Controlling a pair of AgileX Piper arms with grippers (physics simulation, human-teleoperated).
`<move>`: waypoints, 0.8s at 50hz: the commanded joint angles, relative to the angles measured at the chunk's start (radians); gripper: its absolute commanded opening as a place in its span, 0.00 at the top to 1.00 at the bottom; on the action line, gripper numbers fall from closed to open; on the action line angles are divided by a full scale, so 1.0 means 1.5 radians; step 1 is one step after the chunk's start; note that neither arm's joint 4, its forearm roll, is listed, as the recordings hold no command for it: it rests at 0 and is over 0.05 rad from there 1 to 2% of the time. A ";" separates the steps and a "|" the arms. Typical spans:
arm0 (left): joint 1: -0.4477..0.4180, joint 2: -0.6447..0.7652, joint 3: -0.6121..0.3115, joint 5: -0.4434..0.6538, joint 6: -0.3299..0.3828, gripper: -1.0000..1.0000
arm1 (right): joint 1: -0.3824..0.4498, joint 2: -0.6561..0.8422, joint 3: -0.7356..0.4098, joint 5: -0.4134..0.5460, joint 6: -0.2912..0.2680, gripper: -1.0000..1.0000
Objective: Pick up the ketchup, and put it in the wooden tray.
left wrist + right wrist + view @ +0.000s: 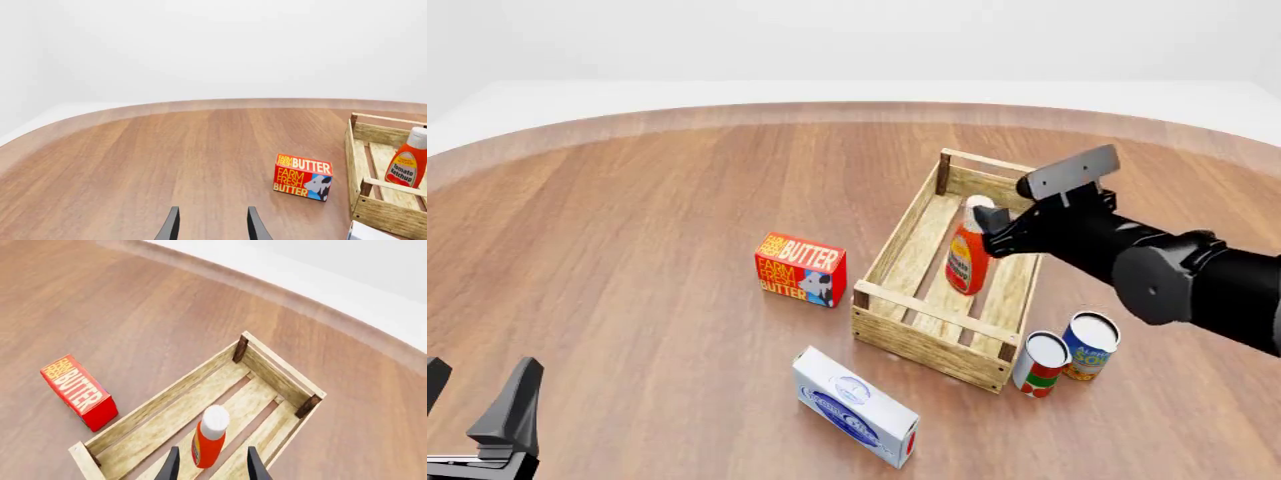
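Fingers of my right gripper (210, 467) stand apart on either side of the ketchup (209, 438), and from the wrist view I see a clear gap at each side, so they do not touch it. That bottle stands upright inside the wooden tray (897, 236), white cap up, just ahead of those fingertips. I see the right arm reaching in over the tray's right side in the front view. Off to the tray's side sits the red butter box (801, 269), apart from it. Near the tray's closer corner stand two cans (1066, 355), and a white carton (856, 407) lies flat. My left gripper (478, 407) hangs spread, holding nothing, well apart from everything.
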 commanded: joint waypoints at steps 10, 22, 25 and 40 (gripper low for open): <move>0.000 0.000 0.000 0.000 0.000 0.00 | -0.001 -0.134 0.128 -0.023 0.008 0.00; 0.000 0.000 0.000 0.000 0.000 0.00 | -0.041 -0.200 0.256 -0.080 0.029 0.00; 0.000 0.000 0.000 0.000 0.000 0.00 | -0.051 -0.218 0.291 -0.098 0.032 0.00; 0.000 0.000 0.000 0.000 0.000 0.00 | -0.084 -0.415 0.420 -0.060 0.081 0.00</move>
